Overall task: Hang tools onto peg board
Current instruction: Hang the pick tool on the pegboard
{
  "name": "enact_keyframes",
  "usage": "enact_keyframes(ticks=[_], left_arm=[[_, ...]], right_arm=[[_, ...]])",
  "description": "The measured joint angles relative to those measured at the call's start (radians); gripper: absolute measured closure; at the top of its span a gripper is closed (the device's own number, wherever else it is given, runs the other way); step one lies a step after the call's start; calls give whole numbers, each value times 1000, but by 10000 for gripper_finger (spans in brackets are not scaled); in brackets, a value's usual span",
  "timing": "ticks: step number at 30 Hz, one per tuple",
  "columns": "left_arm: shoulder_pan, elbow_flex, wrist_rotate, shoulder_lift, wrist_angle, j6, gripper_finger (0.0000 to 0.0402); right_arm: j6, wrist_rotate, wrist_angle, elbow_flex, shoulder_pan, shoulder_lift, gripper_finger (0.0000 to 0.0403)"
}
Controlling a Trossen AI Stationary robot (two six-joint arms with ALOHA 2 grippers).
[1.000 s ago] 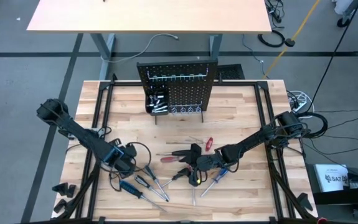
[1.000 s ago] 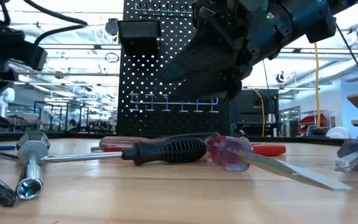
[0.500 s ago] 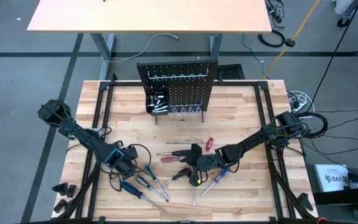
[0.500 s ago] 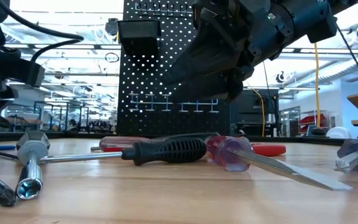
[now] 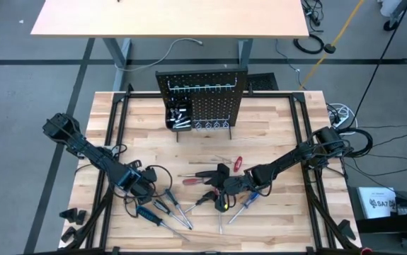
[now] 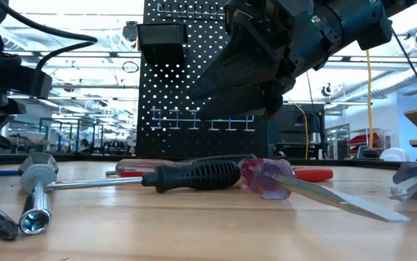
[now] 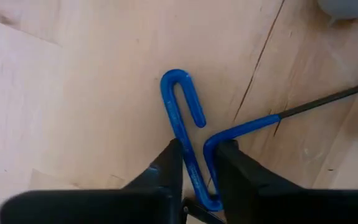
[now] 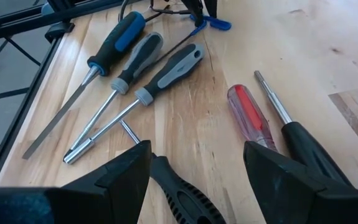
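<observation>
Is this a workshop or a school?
Probably a robot lab or workshop. Two robot arms work over a wooden table strewn with screwdrivers, a black peg board stands at the back, and cables trail over the floor.

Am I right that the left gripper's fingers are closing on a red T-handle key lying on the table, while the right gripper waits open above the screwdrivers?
Not quite: the T-handle key is blue, not red, as the left wrist view shows. The rest holds: the left gripper has its fingers around it on the table, and the right gripper waits open above the screwdrivers.
</observation>
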Motion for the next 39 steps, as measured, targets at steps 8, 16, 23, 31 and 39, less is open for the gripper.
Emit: enact_keyframes(ticks=[8,16,23,31,39], left_arm=[[5,62,-104,-16,3,64,379],[44,118,-187,-58,27,143,379],[50,131,-190,-70,5,123,395],[88,131,-94,-61,-17,-97,369],[97,131,-141,-31,-35,-167,281]], right_arm=[[-5,4,2,0,-11,0,156],[-13,4,16,0,-23,0,156],[-21,1,27,0,-24,0,156],[-23,0,34,0,-24,0,156],[-22,0,35,0,-20,0,156]])
